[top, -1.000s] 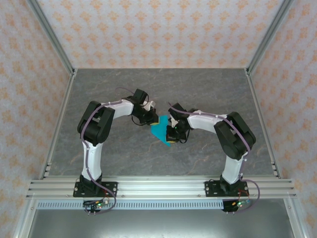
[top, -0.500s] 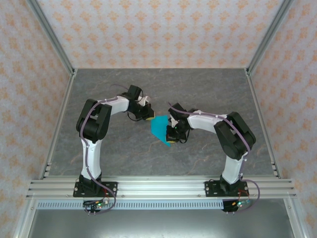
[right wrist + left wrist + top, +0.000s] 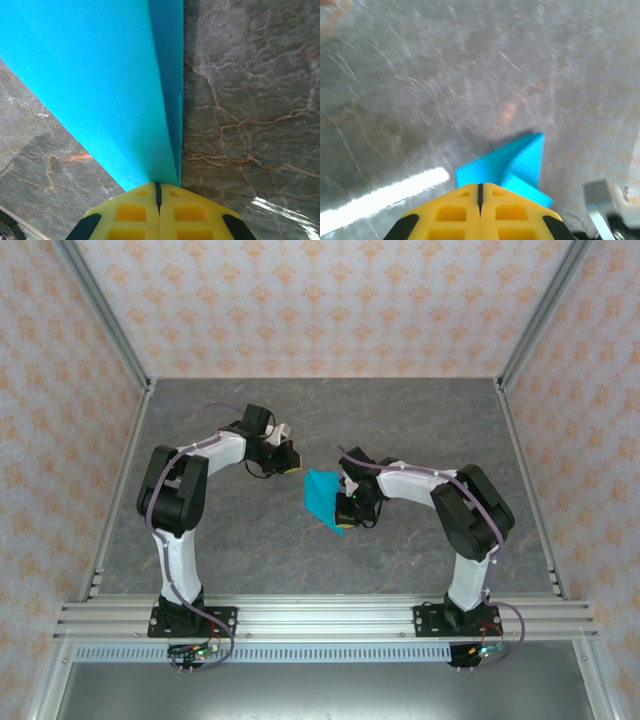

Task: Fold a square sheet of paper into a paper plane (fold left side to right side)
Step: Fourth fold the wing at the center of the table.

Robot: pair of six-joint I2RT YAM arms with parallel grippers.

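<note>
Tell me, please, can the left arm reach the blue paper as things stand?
Probably yes: only bare table lies between the left gripper and the blue paper; the right gripper presses down its other side.

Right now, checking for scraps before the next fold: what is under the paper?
Grey table shows around the paper, which the right fingers press down. The patch directly beneath is covered.

Enclosure, present fittings:
- Tabletop [image 3: 420, 420]: grey marble-look surface with pale and rust veins; bright streak of reflected light [image 3: 380, 197] on it.
- Far wall [image 3: 330, 300], left wall [image 3: 50, 440], right wall [image 3: 600, 440]: pale pink paper, repeating orange motifs.
- Corner posts [image 3: 100, 310]: slanted aluminium bars.
- Near edge: slotted aluminium rail [image 3: 330, 618].
</note>
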